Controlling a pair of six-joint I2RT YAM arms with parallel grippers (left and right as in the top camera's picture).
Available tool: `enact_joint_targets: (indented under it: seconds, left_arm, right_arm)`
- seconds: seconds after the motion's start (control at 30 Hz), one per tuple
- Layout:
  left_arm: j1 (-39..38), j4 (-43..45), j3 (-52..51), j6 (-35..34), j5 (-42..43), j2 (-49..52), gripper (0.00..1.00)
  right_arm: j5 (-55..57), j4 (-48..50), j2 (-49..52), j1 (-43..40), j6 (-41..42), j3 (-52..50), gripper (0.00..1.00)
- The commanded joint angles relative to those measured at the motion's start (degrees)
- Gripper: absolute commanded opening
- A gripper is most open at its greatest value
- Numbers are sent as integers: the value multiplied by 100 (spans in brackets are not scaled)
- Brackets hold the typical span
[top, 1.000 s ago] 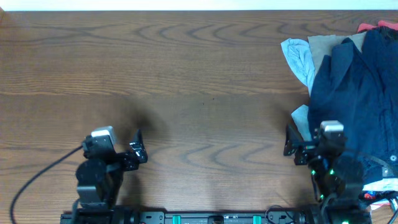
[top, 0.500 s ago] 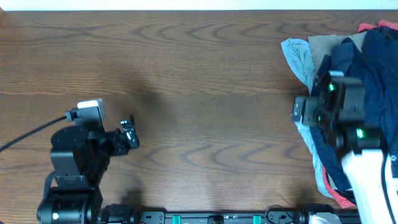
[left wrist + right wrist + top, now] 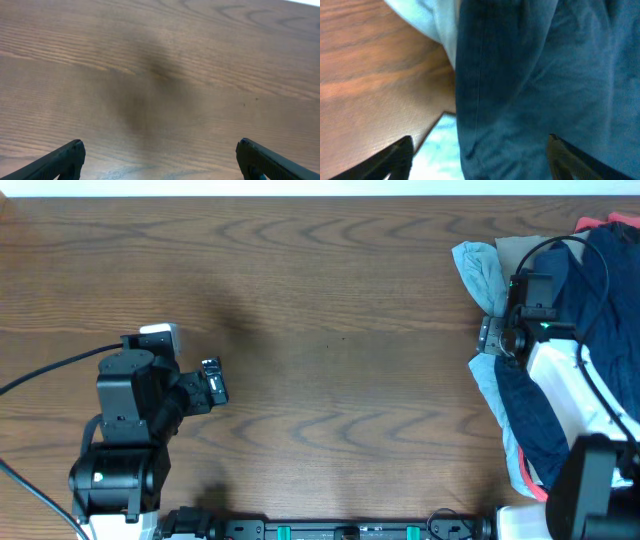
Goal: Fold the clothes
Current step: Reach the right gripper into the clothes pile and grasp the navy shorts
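Step in hand, as judged: reaching for the garment, with nothing gripped and no fold begun.

- Navy shorts (image 3: pixel 612 300), one; crumpled on the heap at the right edge of the table (image 3: pixel 330 300), lying over the other clothes.
- Right end effector (image 3: pixel 492 337), one; over the heap's left border; in its wrist view the fingers are spread wide above navy cloth, beside a pale fold, pinching nothing.
- Left end effector (image 3: pixel 213 381), one; fingers spread over bare wood, well apart from the heap.
- Pale blue-grey garment (image 3: pixel 480 270), one; partly under the shorts.
- Tan garment (image 3: pixel 520 250), one; only a corner shows.
- Red cloth (image 3: pixel 600 222), one scrap at the far corner; kind not clear.

Next move calls for: lowering the right end effector onto a navy edge alone, avoiding the pale fold; then drawing the shorts toward the middle of the table for spreading.
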Motion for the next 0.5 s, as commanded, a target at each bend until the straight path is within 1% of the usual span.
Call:
enact_joint_targets:
  seconds: [0.0,0.1,0.13,0.4,0.43,0.47]
  left_arm:
    - [28,2,74,52,33,85,98]
    - [28,2,74,52,33,146,98]
    - [28,2,74,52,33,160,98]
    - [28,2,74,52,33,184,98]
    - [28,2,74,52,33,184,98]
    - [28,2,74,52,33,184,98]
  right_arm:
    - [170,157,291,-85,155,85,72]
    - [168,212,540,-85,157,85,59]
    - [168,219,605,-85,157,85,57]
    - [170,238,922,-90,155,85,54]
    - [168,240,931,-90,155,85,50]
    - [168,238,929,-90,155,85,42]
